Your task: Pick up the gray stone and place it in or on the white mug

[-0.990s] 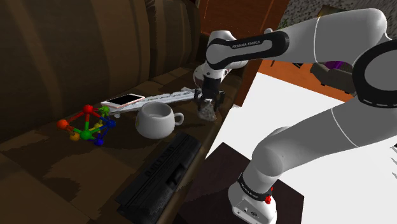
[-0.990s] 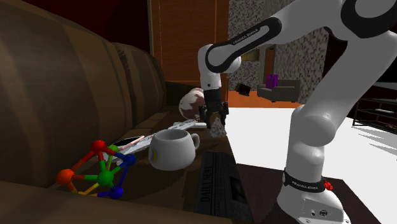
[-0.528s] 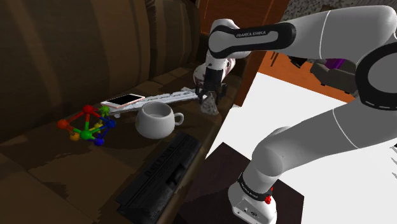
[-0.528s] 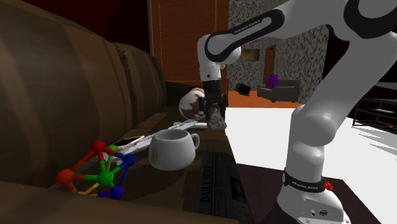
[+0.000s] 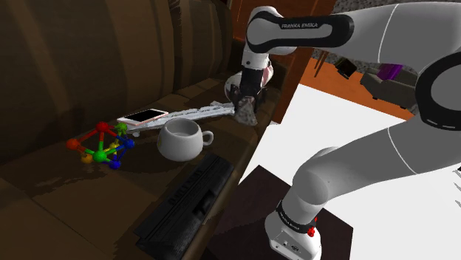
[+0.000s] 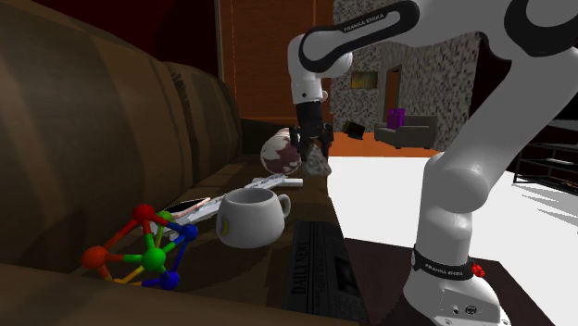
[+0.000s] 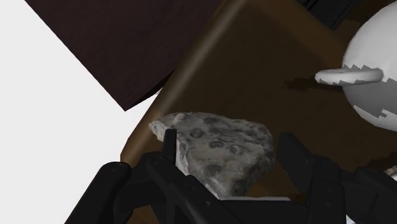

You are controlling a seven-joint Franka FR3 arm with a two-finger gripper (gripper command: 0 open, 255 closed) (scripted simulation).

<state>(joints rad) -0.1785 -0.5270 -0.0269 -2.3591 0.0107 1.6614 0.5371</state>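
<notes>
1 gray stone (image 5: 245,115) in the claw (image 7: 229,158), 1 white mug (image 5: 181,139) nearby

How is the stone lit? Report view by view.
Shoulder view: the stone is dim against the brown surface. Second exterior view: it shows grey beside the bright white floor. Wrist view: evenly lit, speckles plain; the mug handle casts a shadow.

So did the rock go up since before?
Yes, upward. The gray stone in the gripper was level with the white mug; now it hangs higher than its rim.
</notes>
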